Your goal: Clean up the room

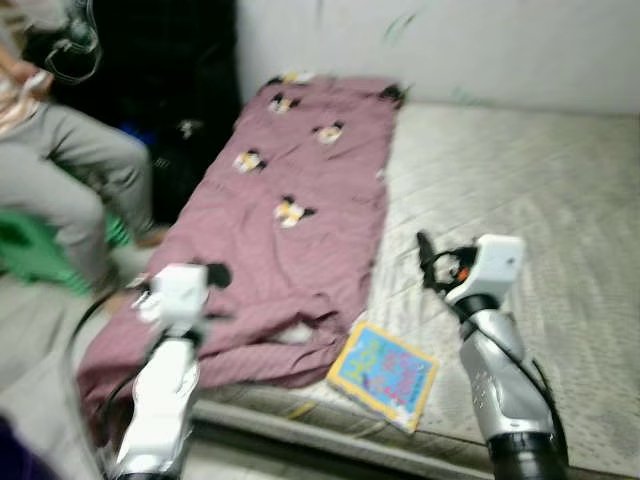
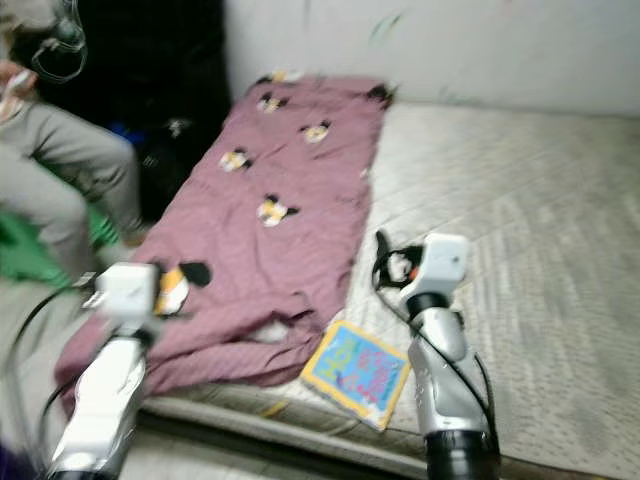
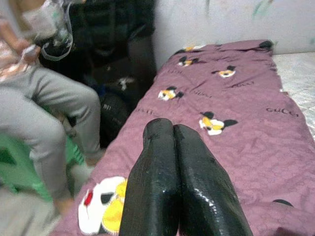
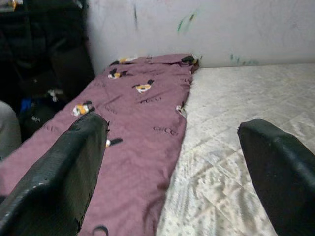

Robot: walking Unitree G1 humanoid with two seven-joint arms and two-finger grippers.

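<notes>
Black left fingers (image 3: 172, 147) pressed together over purple blanket (image 1: 300, 170), right fingers (image 4: 74, 147) wide apart, empty

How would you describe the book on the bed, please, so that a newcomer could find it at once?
Start from the mattress with the mauve blanket spread along its left side. At the near edge, just right of the blanket's crumpled end, lies the book, flat, between the two arms. It is the one thin, bright thing there: a blue cover with a yellow border.
</notes>
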